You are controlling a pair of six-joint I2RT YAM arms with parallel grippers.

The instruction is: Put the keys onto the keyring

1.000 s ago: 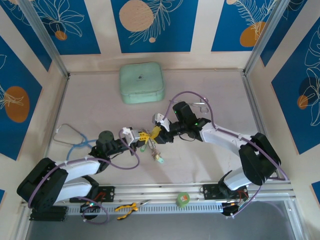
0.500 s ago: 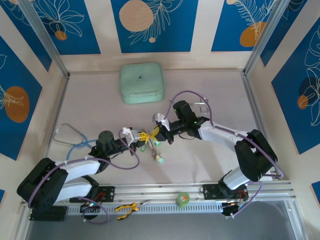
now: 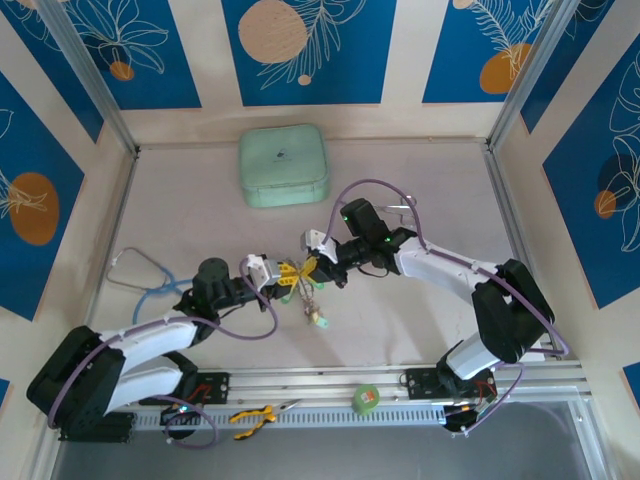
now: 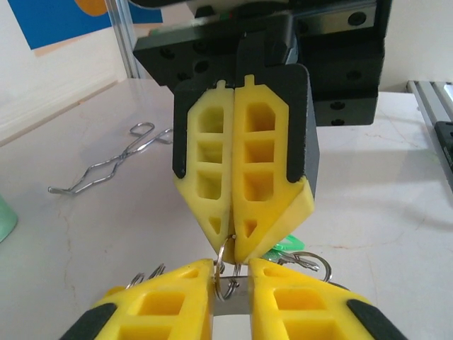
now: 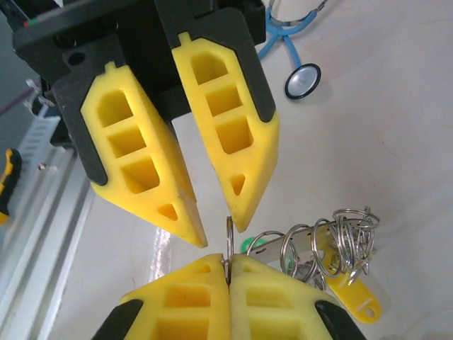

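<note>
Note the right gripper (image 5: 228,265) clamped on a ring (image 5: 228,234). The left gripper (image 5: 219,230) stands slightly apart around it, with the keys (image 5: 306,243) just beside.

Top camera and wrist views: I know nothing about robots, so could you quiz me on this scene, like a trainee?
1. True or false: the right gripper is shut on a thin metal ring.
2. What sits at the far side of the table? A) mint-green case B) red bucket C) open book
3. Fill in: the stethoscope has ____ tubing.
Key: 1 true; 2 A; 3 blue.
</note>
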